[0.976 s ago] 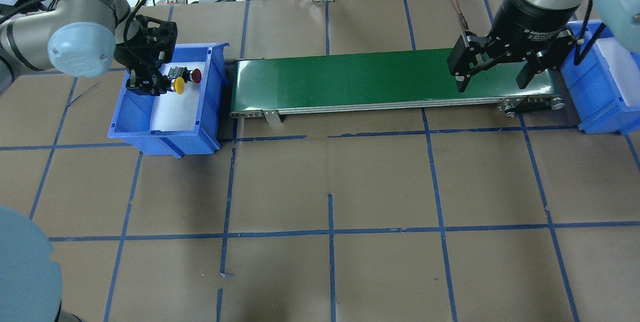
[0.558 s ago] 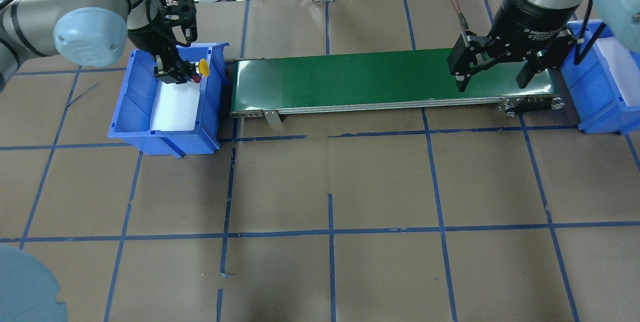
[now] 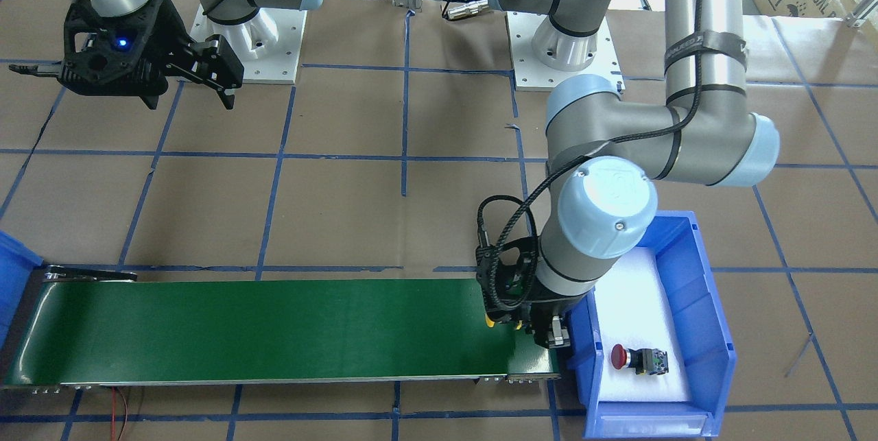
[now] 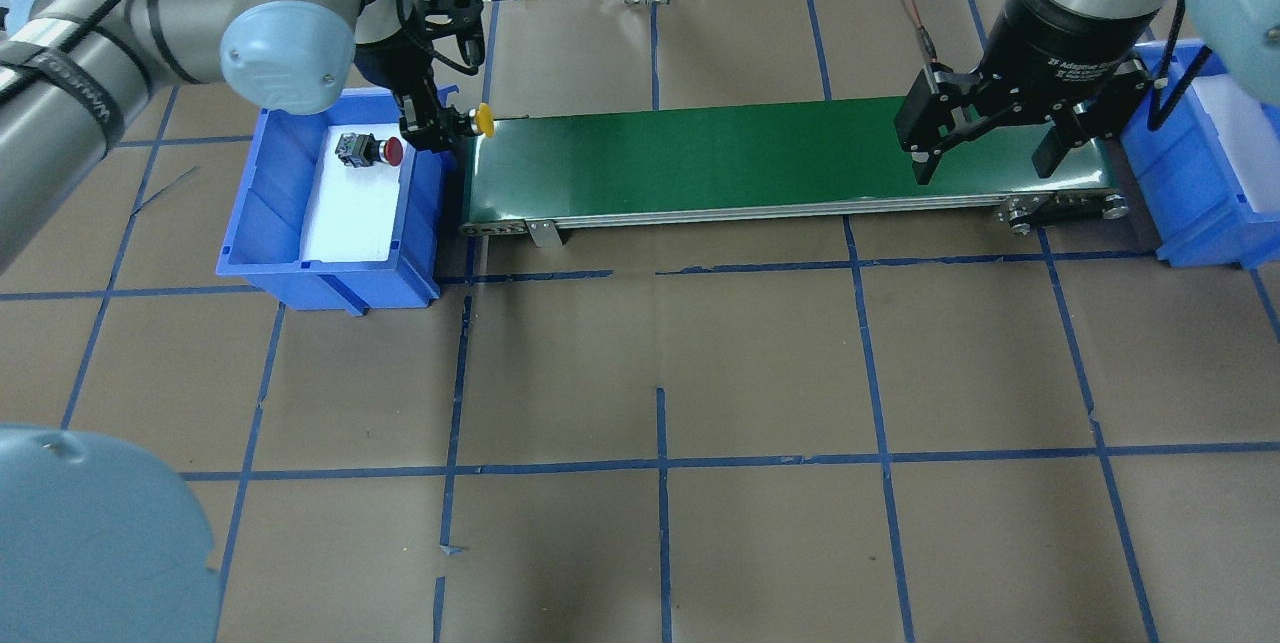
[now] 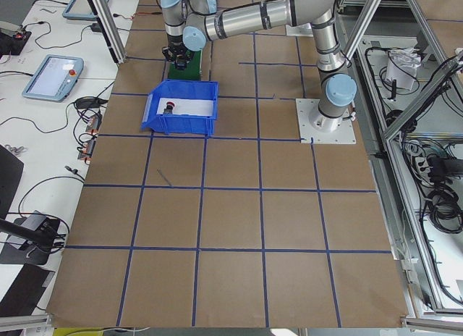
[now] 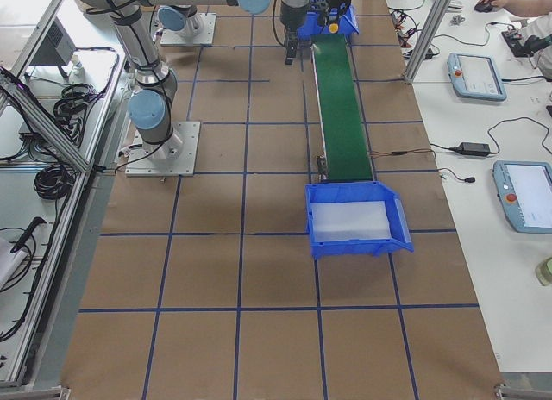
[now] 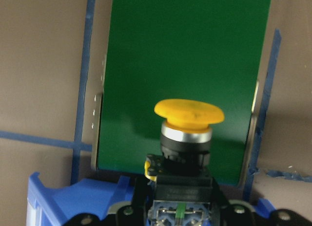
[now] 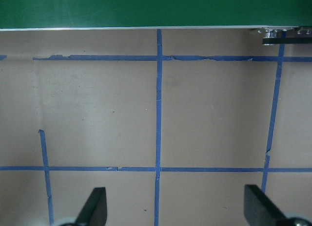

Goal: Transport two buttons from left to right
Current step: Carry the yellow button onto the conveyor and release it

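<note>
left gripper [image 4: 443,123]: pinching the yellow button [image 4: 484,119] by its black body, with the cap sticking out ahead
yellow button: held at the left end of the green belt [image 4: 750,158], cap over the belt's edge
red button [image 4: 385,151]: lying on its side on the white pad [image 4: 345,213] inside the left blue bin [image 4: 250,223], cap toward the belt
right gripper [image 4: 983,168]: spread wide, nothing between the jaws, above the bare bench beside the belt
right blue bin [image 4: 1200,213]: just beyond the belt's right end
bench [image 4: 660,373]: brown surface, blue tape grid
</note>
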